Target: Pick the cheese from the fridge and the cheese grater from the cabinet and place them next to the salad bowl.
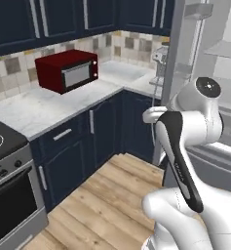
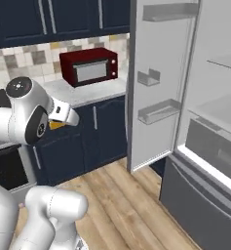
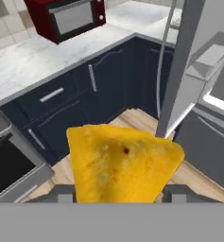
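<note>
The cheese (image 3: 123, 163), a yellow-orange wedge, sits large in the hand view between the two fingertips of my gripper (image 3: 119, 194), which is shut on it. In the right base view the gripper (image 2: 63, 117) hangs at the end of the bent arm, above the wood floor and left of the fridge, with a bit of the cheese (image 2: 56, 125) showing under it. The fridge (image 2: 209, 117) stands open at the right, its door (image 2: 156, 88) swung out with pale bins. Navy wall cabinets (image 1: 63, 19) run along the top, doors closed. The cheese grater and the salad bowl are out of view.
A red microwave (image 1: 67, 70) stands on the marble counter (image 1: 34, 110) over navy base cabinets (image 1: 73, 156). A stove (image 1: 7, 190) is at the left. A grey item (image 1: 160, 56) stands on the counter by the fridge door. Wood floor (image 1: 112, 195) lies between.
</note>
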